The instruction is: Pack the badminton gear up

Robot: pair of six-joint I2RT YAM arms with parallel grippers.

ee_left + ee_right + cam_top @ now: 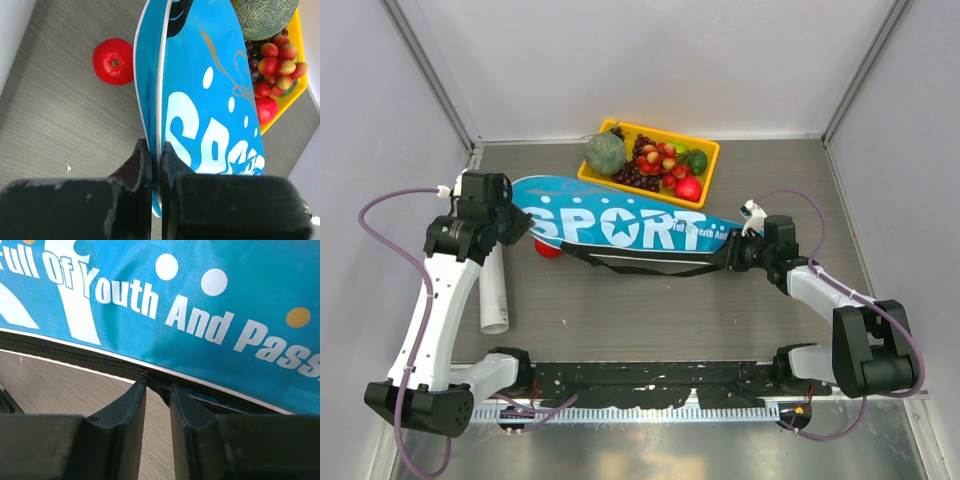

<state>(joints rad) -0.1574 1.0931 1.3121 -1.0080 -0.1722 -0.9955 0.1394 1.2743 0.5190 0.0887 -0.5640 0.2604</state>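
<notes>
SPORT bag is held up across the middle of the table. Its long axis runs left to right. The wide rounded head points left; the narrow end points right and sits slightly nearer the arm bases. The bag is glossy blue woven fabric with white lettering, white piping along the edge and a black zipper. A black strap sags along its near side.

Left gripper is at the head end, its fingers pressed onto the bag's piped rim, one pad on each face. In the left wrist view the bag stands edge-on between them.

Right gripper is at the narrow end. Its fingers are drawn nearly together, with only a thin slit between them. The zipper seam runs down into that slit, and the tips sit at the slider.

White tube, a smooth cylinder, lies left of centre. Its axis runs near to far, and its far end is hidden under the left arm.

Red tomato, shiny, sits just beside the bag's head on the near side. Yellow tray of fruit is behind the bag.
</notes>
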